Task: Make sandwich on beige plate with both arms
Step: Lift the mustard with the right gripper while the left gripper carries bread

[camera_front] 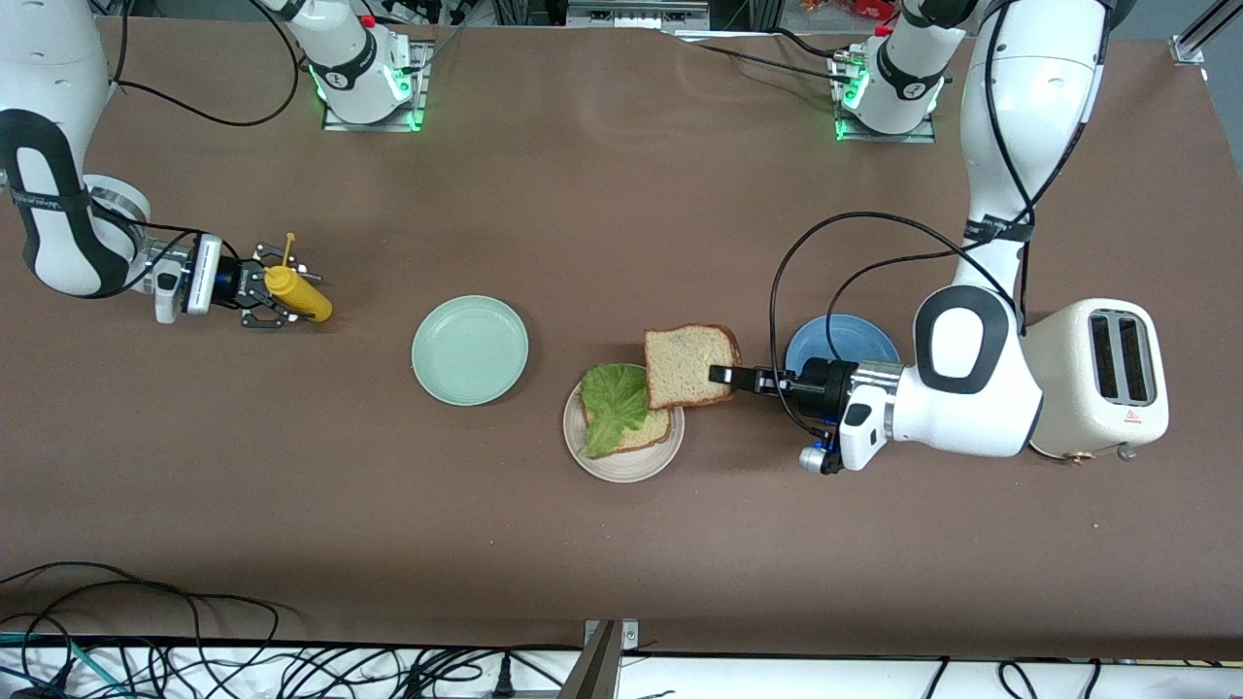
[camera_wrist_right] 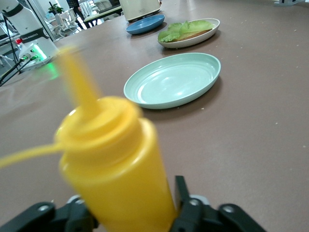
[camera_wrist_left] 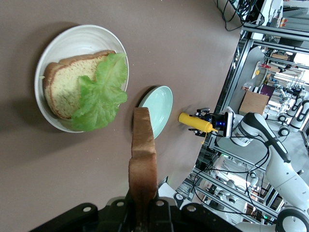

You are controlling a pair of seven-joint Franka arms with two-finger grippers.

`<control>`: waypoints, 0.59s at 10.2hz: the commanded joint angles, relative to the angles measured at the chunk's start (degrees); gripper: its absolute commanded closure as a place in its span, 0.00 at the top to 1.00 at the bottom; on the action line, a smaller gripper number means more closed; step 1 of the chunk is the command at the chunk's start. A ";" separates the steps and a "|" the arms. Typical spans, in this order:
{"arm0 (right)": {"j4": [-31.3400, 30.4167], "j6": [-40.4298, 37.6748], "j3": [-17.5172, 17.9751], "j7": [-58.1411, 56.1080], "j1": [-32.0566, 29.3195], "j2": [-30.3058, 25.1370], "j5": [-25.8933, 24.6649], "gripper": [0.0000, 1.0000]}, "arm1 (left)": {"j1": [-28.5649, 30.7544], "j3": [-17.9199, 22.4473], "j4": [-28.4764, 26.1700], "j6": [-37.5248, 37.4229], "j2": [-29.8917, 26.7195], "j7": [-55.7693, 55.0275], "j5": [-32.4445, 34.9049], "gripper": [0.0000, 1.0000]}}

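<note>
Brown table (camera_front: 621,544): three plates (camera_front: 470,349), toaster (camera_front: 1107,374).

mint-green plate (camera_front: 470,349): sat empty on the brown table (camera_front: 621,544) toward the right arm's end | blue plate (camera_front: 841,342): lay toward the left arm's end, just beside the toaster | cream toaster (camera_front: 1097,379): two slots up | yellow squeeze bottle (camera_front: 297,293): held in the right gripper, well apart from the plates

We see what looks like a robotics lab: bolted-down arm bases (camera_front: 367,73), loose cables (camera_front: 194,660) along the counter (camera_front: 621,544), and metal framing (camera_wrist_left: 251,63) around it.
</note>
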 commanded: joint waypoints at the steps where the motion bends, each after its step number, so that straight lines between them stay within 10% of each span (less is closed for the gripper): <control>1: 0.09 2.43 -0.21 -0.67 2.52 -0.37 2.07 0.00 | 0.32 0.80 1.05 -0.11 0.16 -0.61 -1.35 0.00; 6: 3.60 15.85 -0.73 14.76 16.74 -5.99 3.84 0.00 | 5.50 0.72 2.27 -3.27 -0.19 -0.52 -1.26 0.00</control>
